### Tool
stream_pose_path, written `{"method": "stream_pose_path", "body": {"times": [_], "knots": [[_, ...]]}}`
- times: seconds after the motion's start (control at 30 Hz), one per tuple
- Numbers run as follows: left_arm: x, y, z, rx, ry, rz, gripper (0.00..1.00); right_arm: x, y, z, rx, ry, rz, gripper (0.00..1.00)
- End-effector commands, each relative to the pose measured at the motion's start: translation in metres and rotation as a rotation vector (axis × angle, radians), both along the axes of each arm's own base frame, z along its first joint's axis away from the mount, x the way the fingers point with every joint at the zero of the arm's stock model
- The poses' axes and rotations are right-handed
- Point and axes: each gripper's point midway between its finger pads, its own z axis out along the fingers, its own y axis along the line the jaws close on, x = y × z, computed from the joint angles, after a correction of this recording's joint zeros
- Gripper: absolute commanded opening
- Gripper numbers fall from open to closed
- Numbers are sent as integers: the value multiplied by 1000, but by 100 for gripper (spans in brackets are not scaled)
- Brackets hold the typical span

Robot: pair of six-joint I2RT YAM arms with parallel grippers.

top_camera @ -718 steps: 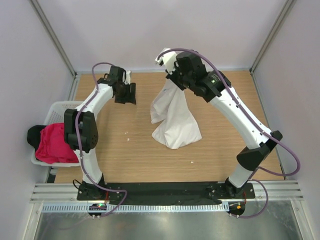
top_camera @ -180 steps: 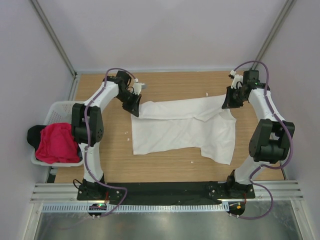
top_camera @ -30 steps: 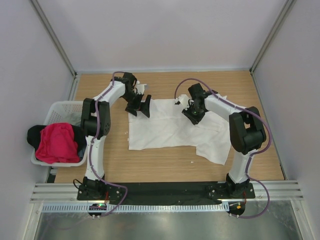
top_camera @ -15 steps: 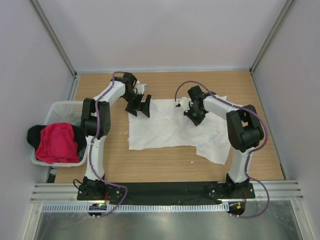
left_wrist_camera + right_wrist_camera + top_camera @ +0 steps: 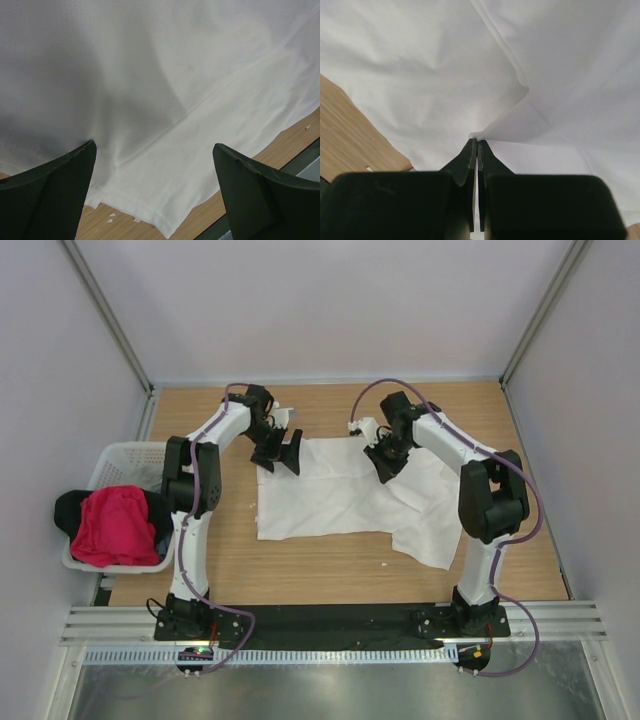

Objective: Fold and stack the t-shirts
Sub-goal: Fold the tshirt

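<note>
- My left gripper (image 5: 283, 453) hung over the far left corner of the white shirt (image 5: 335, 502). Its fingers (image 5: 55, 190) were spread wide and held nothing.
- One left fingertip sat right at the cloth; I could not tell whether it touched.
- My right gripper (image 5: 386, 462) was pinched tight, jaws together on a small peak of the white shirt near its middle.
- The white shirt lay spread across the middle of the table (image 5: 330, 575), creased on the right, with one flap reaching toward the near right.
- The pink shirt (image 5: 115, 525) and black shirt (image 5: 68, 508) sat heaped in the basket (image 5: 112, 453) at the table's left edge, well apart from both grippers.
</note>
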Motion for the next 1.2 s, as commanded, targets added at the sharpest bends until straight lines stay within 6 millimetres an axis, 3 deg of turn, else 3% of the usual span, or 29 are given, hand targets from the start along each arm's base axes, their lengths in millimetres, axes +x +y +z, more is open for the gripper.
{"method": "stream_pose_path", "body": {"times": [0.0, 0.03, 0.1, 0.27, 0.3, 0.43, 0.47, 0.57, 0.63, 0.73, 0.83, 0.9, 1.1, 1.17], "knots": [[11, -4, 8, -21, -38, 7, 99, -22, 8, 5, 65, 134, 5, 9], [10, -3, 9, -20, -40, 6, 100, -21, 7, 4, 69, 143, -4, 19], [11, -2, 11, -16, -48, 7, 100, -20, 3, 2, 70, 166, -31, 26], [18, -2, 25, -15, -91, 3, 99, 1, -21, 11, 89, 142, -169, 29], [21, -2, 35, -23, -118, -1, 100, 18, -33, 18, 115, 99, -229, 29], [42, -3, 79, -33, -246, 8, 100, 53, -61, 39, 134, -7, -373, 29], [53, -1, 100, -49, -294, 39, 100, 60, -74, 40, 117, -38, -408, 29], [73, 1, 130, -167, -317, 161, 100, 72, -94, 38, 94, -103, -443, 29], [78, 4, 132, -237, -281, 203, 100, 77, -97, 28, 83, -95, -452, 29], [69, 12, 105, -191, -241, 133, 99, 83, -101, 17, 92, -79, -493, 28], [63, 34, 71, -60, -189, 133, 94, 88, -109, 13, 78, -90, -511, 28], [64, 45, 62, -10, -209, 112, 91, 92, -120, 13, 72, -106, -538, 28], [79, 76, 43, 130, -243, 137, 90, 102, -180, 19, 140, -86, -750, 28], [81, 77, 38, 135, -236, 130, 81, 99, -188, 16, 155, -69, -782, 28]]}}
